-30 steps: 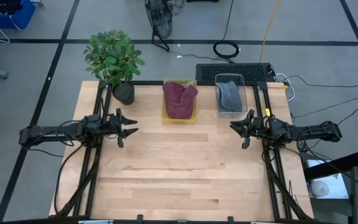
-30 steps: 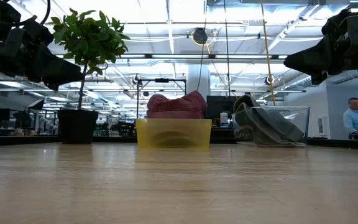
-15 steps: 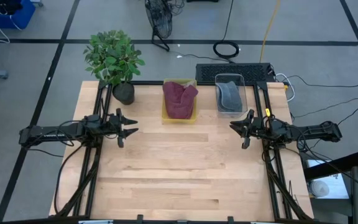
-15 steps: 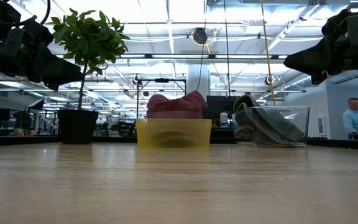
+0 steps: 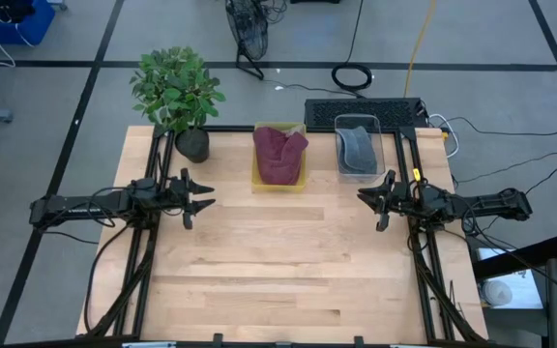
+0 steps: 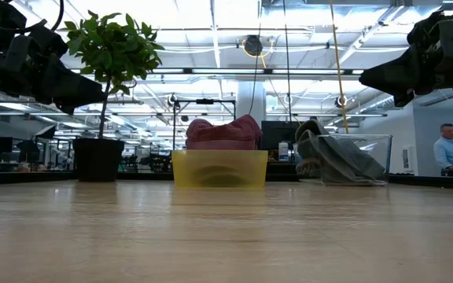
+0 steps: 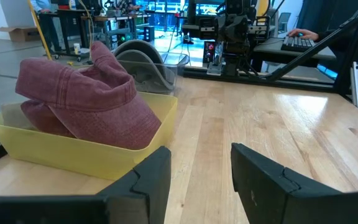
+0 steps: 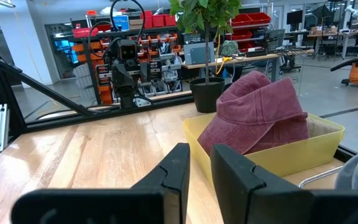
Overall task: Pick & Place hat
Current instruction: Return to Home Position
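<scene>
Nothing has moved in the last second, which suggests the job is done and both arms are parked. The room beyond is a workshop (a person [image 6: 449, 149] sits at the low view's far right). Over the wooden surface [image 5: 278, 271], the left gripper [image 5: 199, 199] at mid-left and the right gripper [image 5: 375, 199] at mid-right hover, the left part open, the right nearly shut, both empty. At upper centre, the yellow bin [image 5: 278, 187] holds the red cap [image 5: 278, 155].

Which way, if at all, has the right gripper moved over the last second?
No. In the high view the right gripper keeps the same spot relative to the transparent bin.
</scene>
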